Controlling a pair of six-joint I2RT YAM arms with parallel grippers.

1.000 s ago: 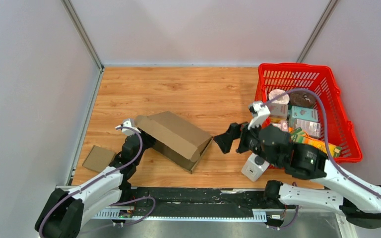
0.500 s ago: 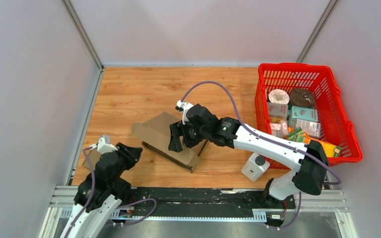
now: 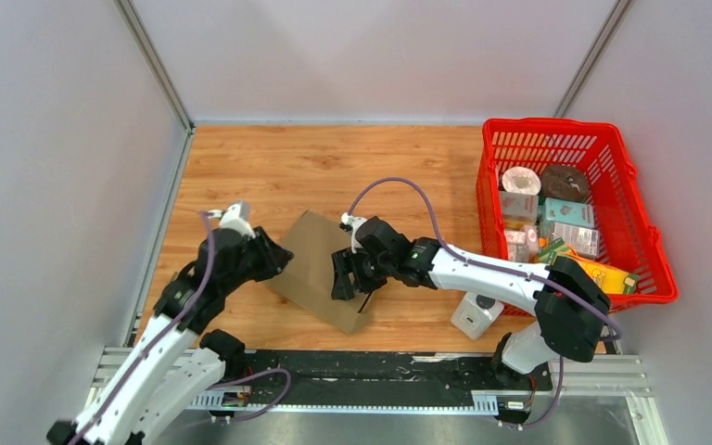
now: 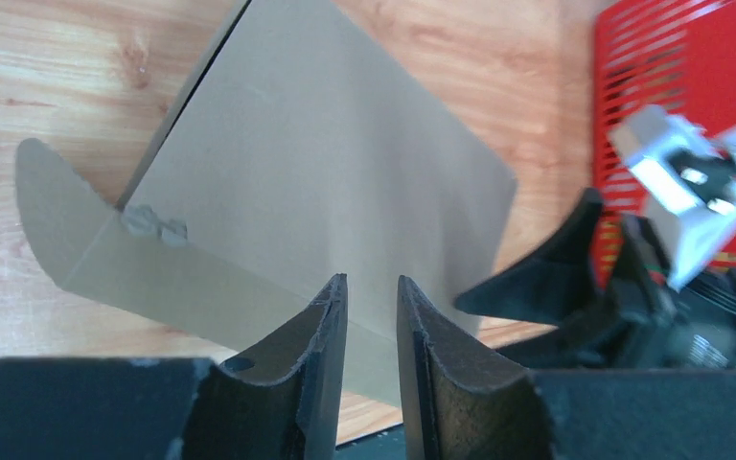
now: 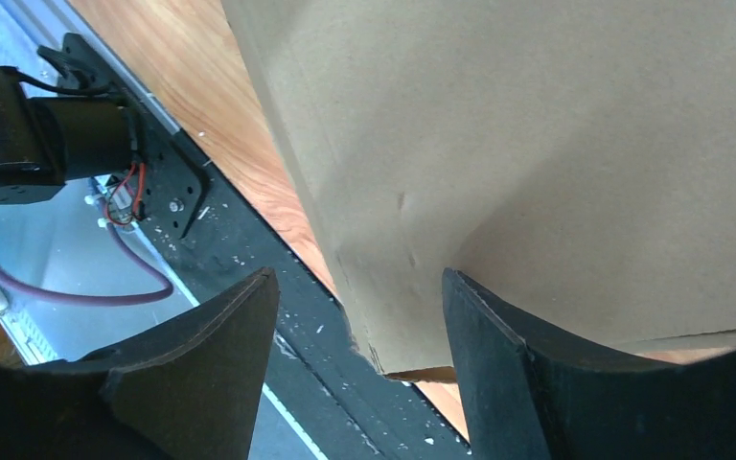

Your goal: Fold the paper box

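Note:
The brown cardboard box (image 3: pixel 311 261) lies low on the wooden table with its lid folded down flat. My left gripper (image 3: pixel 278 258) is at the box's left edge. Its jaws are almost shut with a narrow gap and nothing between them (image 4: pixel 372 283); the box's top panel (image 4: pixel 326 172) and a side flap lie beyond them. My right gripper (image 3: pixel 348 281) is open over the box's near right side. In the right wrist view its spread fingers (image 5: pixel 355 283) straddle the box's near corner (image 5: pixel 537 144). The right gripper's black fingers also show in the left wrist view (image 4: pixel 575 278).
A red basket (image 3: pixel 654 255) full of packaged goods stands at the right. A small white box-shaped device (image 3: pixel 476 315) sits on the table by the right arm. A black and metal rail (image 3: pixel 362 366) runs along the near table edge.
The box's raised lid has gone down flat. My left arm swung up from the near left to the box's left edge. My right gripper slid toward the box's near right side.

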